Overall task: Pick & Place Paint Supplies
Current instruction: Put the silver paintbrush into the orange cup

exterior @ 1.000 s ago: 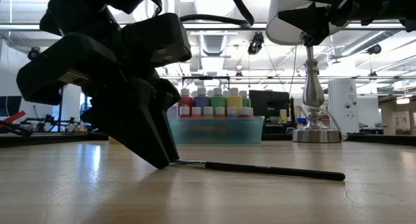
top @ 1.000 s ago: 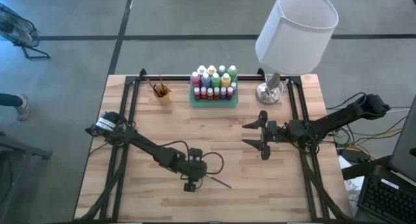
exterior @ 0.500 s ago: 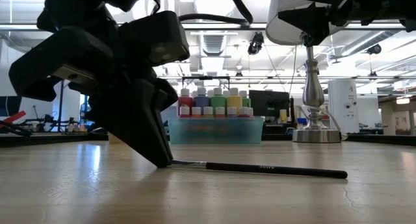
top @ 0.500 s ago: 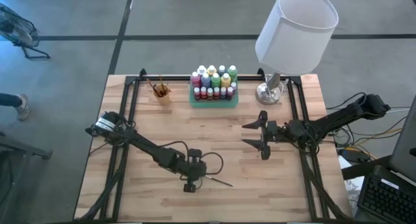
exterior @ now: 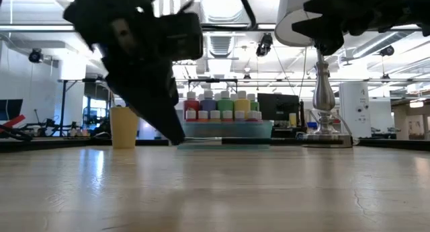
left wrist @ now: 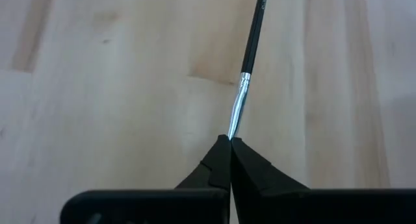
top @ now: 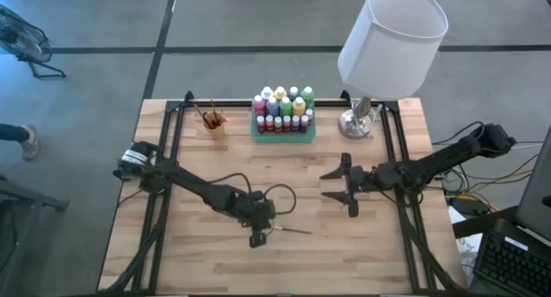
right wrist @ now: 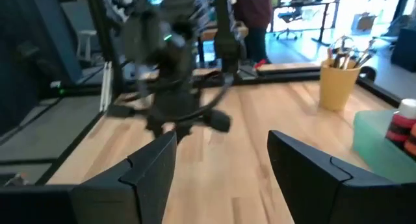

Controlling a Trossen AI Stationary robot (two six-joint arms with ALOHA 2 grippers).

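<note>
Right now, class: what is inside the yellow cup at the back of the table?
The yellow cup holds several thin brushes standing upright, their upper ends fanning above its rim. Their lower ends are hidden by the cup's wall, so an exact count cannot be made.

overhead view, table-level view, two wrist close-ups

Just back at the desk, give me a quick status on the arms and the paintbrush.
Left gripper shut on paintbrush, near table's front. Right gripper open, empty, above mid-table. Nothing blocking the way to the cup and tray.
</note>
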